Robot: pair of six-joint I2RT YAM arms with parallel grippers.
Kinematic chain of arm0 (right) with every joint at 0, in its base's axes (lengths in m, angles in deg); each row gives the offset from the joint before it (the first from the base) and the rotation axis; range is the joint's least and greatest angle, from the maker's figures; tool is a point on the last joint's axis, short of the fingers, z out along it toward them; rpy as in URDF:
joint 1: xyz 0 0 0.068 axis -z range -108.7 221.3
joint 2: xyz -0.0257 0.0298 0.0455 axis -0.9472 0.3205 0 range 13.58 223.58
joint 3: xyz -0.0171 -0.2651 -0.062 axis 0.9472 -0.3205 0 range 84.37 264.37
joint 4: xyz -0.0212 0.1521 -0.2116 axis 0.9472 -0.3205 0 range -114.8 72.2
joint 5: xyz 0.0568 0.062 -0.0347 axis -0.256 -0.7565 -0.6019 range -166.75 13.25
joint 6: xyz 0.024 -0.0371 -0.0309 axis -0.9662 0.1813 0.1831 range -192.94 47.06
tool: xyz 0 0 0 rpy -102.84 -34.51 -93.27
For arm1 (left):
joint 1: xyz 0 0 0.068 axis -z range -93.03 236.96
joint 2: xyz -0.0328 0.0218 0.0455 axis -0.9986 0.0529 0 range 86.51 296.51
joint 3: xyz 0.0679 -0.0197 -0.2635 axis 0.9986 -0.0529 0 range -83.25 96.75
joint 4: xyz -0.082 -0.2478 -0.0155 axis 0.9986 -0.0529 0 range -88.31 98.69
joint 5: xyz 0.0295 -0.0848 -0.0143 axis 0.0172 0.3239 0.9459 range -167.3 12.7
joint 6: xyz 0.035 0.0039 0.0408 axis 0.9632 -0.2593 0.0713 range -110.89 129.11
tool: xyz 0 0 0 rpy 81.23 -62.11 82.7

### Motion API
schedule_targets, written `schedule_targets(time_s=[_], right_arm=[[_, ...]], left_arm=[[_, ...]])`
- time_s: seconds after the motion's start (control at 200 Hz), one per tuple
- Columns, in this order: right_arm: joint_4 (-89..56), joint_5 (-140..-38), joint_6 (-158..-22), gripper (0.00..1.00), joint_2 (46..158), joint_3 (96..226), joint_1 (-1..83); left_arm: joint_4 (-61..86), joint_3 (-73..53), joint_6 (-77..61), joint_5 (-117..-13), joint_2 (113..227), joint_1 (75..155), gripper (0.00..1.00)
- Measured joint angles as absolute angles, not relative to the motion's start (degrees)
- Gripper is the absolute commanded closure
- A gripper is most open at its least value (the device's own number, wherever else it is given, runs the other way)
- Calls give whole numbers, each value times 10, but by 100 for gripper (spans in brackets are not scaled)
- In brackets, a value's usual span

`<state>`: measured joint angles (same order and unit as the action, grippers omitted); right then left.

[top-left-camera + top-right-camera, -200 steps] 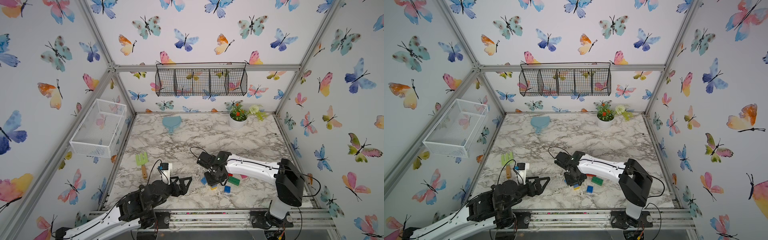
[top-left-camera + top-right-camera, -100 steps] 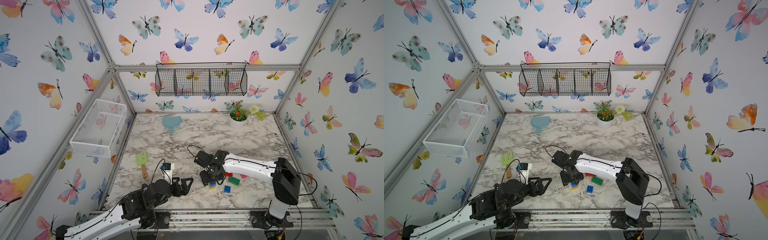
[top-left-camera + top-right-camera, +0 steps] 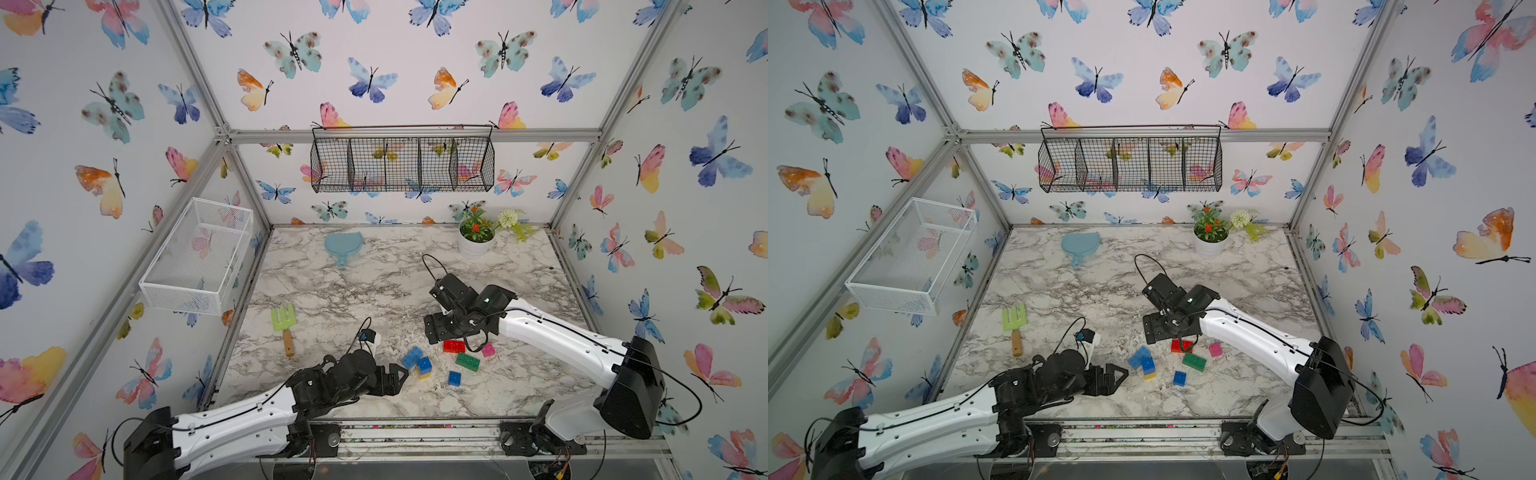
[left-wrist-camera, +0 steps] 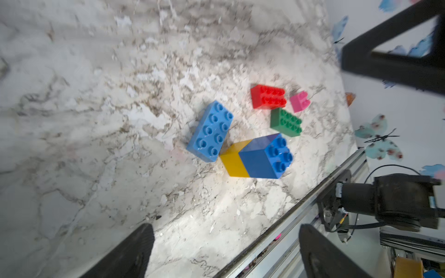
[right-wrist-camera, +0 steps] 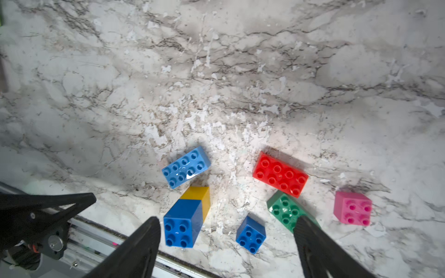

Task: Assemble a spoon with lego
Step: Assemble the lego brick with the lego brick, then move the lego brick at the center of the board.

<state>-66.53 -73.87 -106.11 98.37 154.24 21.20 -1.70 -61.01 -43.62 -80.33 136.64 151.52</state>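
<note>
Right wrist view: yellow-blue stack [image 5: 186, 216] upright near tabletop [image 5: 216, 72] front edge, light-blue brick [image 5: 185, 167] just beside, red brick [image 5: 280, 177], green brick [image 5: 284, 209], pink brick [image 5: 352, 208] nearby. Likely light, rigid, slick; pinch flat sides. Both wide, empty: left tool [image 4: 226, 226], right tool [image 5: 226, 220].

The lego [image 5: 280, 174] lies loose: five single bricks and a blue-on-yellow pair [image 5: 183, 221] standing upright.
</note>
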Motion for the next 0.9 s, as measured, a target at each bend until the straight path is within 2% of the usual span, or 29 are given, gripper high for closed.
schedule_targets(time_s=[0.08, 0.455, 0.901], right_arm=[[-658, -746, -1042, 10, 983, 1539, 231], [-626, -771, -998, 10, 943, 1488, 264], [-604, -781, -992, 11, 904, 1445, 267]], left_arm=[[-12, -605, -436, -792, 1412, 1515, 19], [14, -568, -422, -805, 1547, 1510, 26], [78, -519, -376, -811, 1662, 1460, 28]])
